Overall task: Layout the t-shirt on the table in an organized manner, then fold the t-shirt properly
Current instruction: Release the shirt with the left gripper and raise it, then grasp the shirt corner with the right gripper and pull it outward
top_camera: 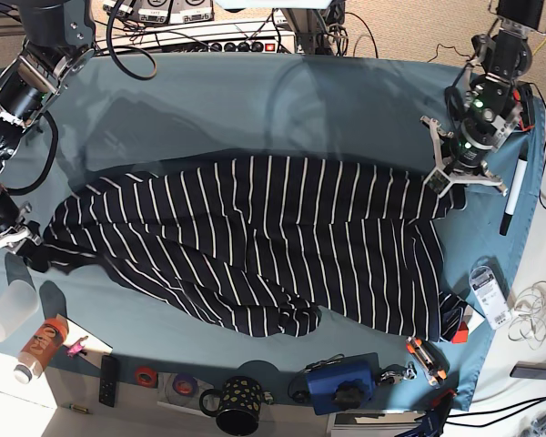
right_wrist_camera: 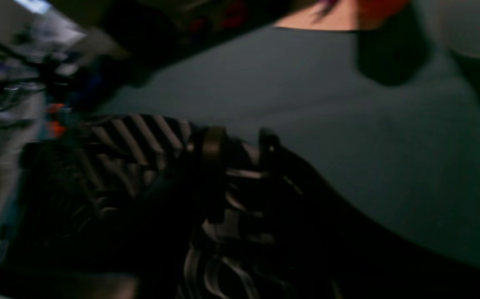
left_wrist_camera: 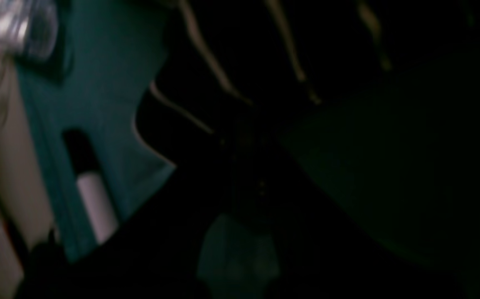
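Observation:
The t-shirt (top_camera: pixel 255 237), dark with thin white stripes, lies spread and wrinkled across the middle of the table (top_camera: pixel 255 109). Its lower edge is bunched near the front centre. My left gripper (top_camera: pixel 450 187) is at the shirt's right upper corner, shut on the fabric there. In the left wrist view, dark striped t-shirt cloth (left_wrist_camera: pixel 264 62) fills only the upper part of the frame above the teal table (left_wrist_camera: pixel 98 83). My right gripper (top_camera: pixel 14 238) sits at the shirt's far left end. The right wrist view is blurred, with striped t-shirt fabric (right_wrist_camera: pixel 140 133) close to the fingers, so their opening is unclear.
Along the front edge stand a clear cup (top_camera: pixel 5 309), a bottle (top_camera: pixel 36 346), a remote (top_camera: pixel 109 378), a dark mug (top_camera: pixel 237 401) and a blue item (top_camera: pixel 341 382). A marker (top_camera: pixel 512 196) lies near the right edge. Cables and a power strip (top_camera: pixel 209 41) line the back.

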`<state>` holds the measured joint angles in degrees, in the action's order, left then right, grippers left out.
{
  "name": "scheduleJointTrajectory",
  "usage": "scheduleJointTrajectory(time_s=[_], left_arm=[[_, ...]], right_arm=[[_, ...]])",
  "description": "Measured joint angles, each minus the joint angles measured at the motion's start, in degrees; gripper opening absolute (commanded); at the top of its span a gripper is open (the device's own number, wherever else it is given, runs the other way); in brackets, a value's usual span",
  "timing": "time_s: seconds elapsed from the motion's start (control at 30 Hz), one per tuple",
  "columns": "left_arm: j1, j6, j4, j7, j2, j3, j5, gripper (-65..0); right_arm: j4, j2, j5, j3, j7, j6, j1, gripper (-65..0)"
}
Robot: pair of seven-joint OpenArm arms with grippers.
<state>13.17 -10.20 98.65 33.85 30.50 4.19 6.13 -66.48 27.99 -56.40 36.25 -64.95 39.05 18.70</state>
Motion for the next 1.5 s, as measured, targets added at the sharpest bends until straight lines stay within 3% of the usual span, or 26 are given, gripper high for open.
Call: scheduleJointTrajectory(time_s=[0.17, 0.37, 0.5, 0.67, 0.8, 1.1, 1.17, 1.27, 1.37, 1.5], left_arm=[[2.4, 3.04, 7.78, 11.61, -0.31, 0.31, -0.2, -65.0], [7.74, 3.39, 22.67, 13.86, -0.24, 0.24, 1.62, -65.0], [12.55, 3.87, 29.68, 14.23, -0.17, 0.24, 3.98, -65.0], [17.38, 5.68, 31.06, 14.19, -0.17, 0.24, 7.69, -65.0], [19.54, 5.68, 31.06, 14.16, -0.66, 0.22, 7.85, -65.0], [21.22, 5.68, 31.06, 14.14, -7.43, 0.2, 7.91, -65.0], [21.22, 5.68, 31.06, 14.16, -8.57, 0.2, 7.41, -65.0], [21.22, 5.29, 31.04, 14.16, -9.05, 0.2, 6.67, -65.0], [21.22, 5.29, 31.04, 14.14, -9.09, 0.2, 6.43, -65.0], [21.24, 5.31, 31.04, 13.97, -9.07, 0.2, 6.45, -65.0]], right_arm=[[0.0, 1.01, -9.6, 3.61, -3.5, 0.42, 0.57, -50.4], [0.0, 2.21, -15.23, 15.04, -12.02, 0.55, 0.76, -50.4], [0.0, 4.94, -17.31, 16.13, -16.09, 0.87, -2.6, -50.4], [0.0, 5.68, -17.22, 16.06, -16.06, 0.87, -9.99, -50.4], [-0.09, 4.2, -17.25, 15.87, -15.78, 0.9, -15.56, -50.3], [0.0, -2.93, -17.11, 7.67, -15.91, 0.9, -21.84, -50.3], [-0.02, -4.57, -14.97, 5.35, -10.78, 0.87, -21.73, -50.3], [0.0, -6.8, -6.82, 3.87, -3.91, 0.66, -20.57, -50.3], [0.0, -9.07, -1.95, 3.02, -1.57, 0.66, -18.45, -50.3], [0.0, -11.08, -0.98, 1.81, -1.16, 0.63, -15.93, -50.3]])
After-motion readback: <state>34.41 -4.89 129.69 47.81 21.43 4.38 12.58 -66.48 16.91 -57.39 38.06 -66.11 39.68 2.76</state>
